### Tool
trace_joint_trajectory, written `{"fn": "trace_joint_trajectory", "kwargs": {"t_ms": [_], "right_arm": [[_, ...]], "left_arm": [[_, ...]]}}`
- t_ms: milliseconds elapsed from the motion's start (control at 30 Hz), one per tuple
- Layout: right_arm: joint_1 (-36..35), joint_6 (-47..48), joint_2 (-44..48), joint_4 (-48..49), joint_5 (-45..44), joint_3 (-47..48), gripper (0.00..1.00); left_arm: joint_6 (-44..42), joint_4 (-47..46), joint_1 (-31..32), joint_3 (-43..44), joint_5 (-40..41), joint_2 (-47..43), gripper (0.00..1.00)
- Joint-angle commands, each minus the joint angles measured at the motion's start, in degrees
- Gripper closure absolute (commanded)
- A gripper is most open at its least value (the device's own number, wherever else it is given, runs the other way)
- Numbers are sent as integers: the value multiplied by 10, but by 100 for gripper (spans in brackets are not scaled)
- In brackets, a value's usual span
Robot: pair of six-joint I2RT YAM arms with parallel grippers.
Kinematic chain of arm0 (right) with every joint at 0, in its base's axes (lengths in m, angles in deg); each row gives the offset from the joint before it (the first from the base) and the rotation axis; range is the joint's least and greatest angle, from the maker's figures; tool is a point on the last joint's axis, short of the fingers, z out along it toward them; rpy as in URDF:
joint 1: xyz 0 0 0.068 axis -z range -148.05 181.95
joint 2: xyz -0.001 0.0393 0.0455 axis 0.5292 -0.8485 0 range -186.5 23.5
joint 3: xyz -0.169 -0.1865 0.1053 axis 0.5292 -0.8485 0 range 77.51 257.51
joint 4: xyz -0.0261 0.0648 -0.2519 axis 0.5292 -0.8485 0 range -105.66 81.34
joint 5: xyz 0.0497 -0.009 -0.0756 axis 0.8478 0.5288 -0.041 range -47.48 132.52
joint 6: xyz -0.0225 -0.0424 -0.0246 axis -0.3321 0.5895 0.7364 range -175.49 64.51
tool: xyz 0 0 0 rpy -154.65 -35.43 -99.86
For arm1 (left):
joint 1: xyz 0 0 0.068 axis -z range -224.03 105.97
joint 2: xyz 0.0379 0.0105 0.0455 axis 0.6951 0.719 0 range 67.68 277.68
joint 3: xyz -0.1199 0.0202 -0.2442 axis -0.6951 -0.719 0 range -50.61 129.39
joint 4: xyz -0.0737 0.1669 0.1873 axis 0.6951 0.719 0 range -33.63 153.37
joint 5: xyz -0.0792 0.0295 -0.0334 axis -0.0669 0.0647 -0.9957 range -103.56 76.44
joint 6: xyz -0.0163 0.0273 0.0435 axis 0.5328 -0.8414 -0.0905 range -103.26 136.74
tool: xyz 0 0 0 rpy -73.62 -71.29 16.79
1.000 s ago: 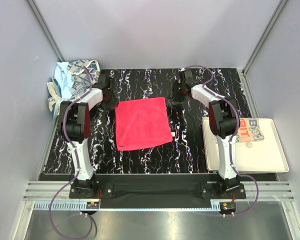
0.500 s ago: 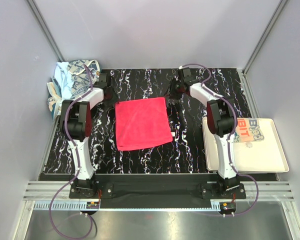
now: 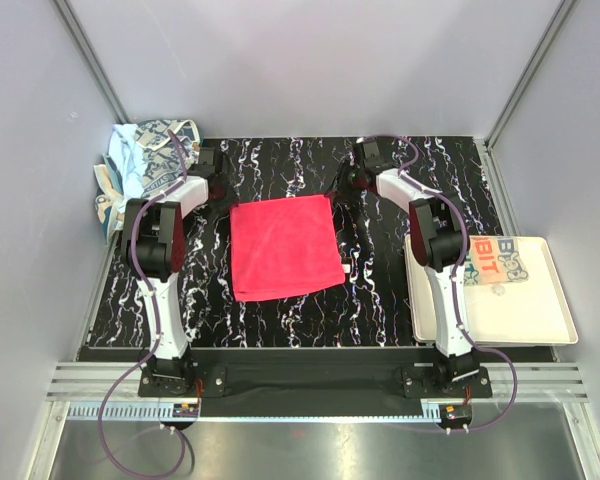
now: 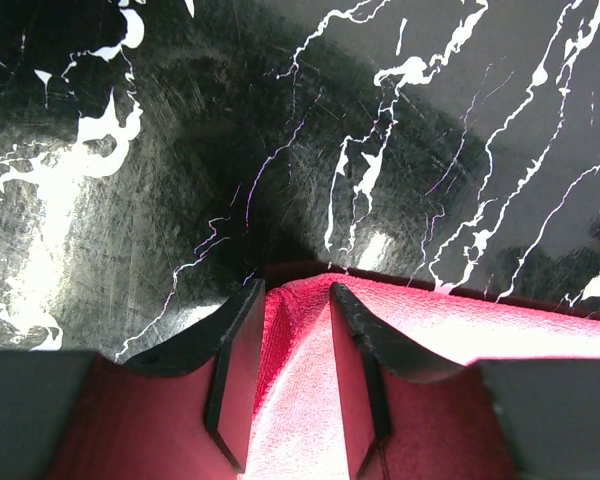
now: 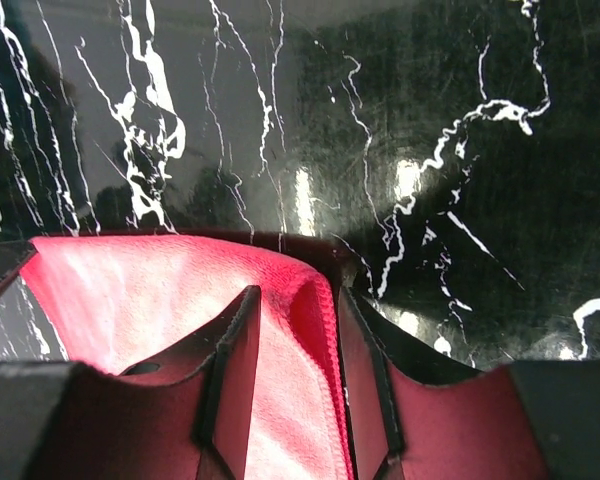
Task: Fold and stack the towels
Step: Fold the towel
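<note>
Pink-red towel [image 3: 283,247] lies mid-counter [image 3: 400,300], already folded over, with the fold at its far edge. Cream tray [image 3: 540,325] sits at the right edge and carries one folded lettered towel [image 3: 496,260]. A loose heap of towels [image 3: 145,160], light blue and monogrammed, waits at the far left corner.

Left gripper [image 4: 297,292] is at the pink-red towel's far left corner, right gripper [image 5: 298,295] at its far right corner. On each, the fingers [image 4: 238,370] stand narrow with a raised ridge of pink pile filling the gap between them. I read both corners as not yet pinched.

Handling assessment: the cloth is light, limp and plush, with no stiffness. It will sag and drape between the two holds and drag on the counter rather than slide cleanly. It is not fragile.

Recommended hold: corners, at the folded edge. An uneven lift would skew the fold, and a shallow pinch could slip off the edge.
</note>
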Motion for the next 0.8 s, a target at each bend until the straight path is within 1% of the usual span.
{"fn": "trace_joint_trajectory", "kwargs": {"t_ms": [0,133,200,267,333,367,433,533,567,600,767], "right_arm": [[-7,-16,-8,31,13,18,56],[-9,-15,-26,20,12,38,59],[-10,-17,-27,22,13,38,59],[-10,-18,-29,21,10,39,64],[-10,-18,-30,20,4,39,67],[-10,-17,-29,18,-5,38,71],[-10,-16,-27,17,-14,36,74],[-8,-11,-24,15,-28,35,80],[-4,-8,-23,15,-34,33,83],[-2,-4,-22,15,-37,30,85],[20,9,-8,30,-55,2,87]], "left_arm": [[4,-16,-2,20,-2,14,64],[4,-17,-3,23,-2,19,67],[4,-17,-2,24,-4,20,71],[4,-17,-3,26,-4,22,72],[4,-16,-3,29,-3,25,76],[3,-16,-2,30,-3,28,78],[2,-17,-3,34,-4,29,84],[-4,-22,-3,42,-6,34,95],[-7,-24,-3,43,-6,36,100],[-10,-25,-3,46,-6,39,100],[-13,-48,-3,59,-15,45,100]]}}
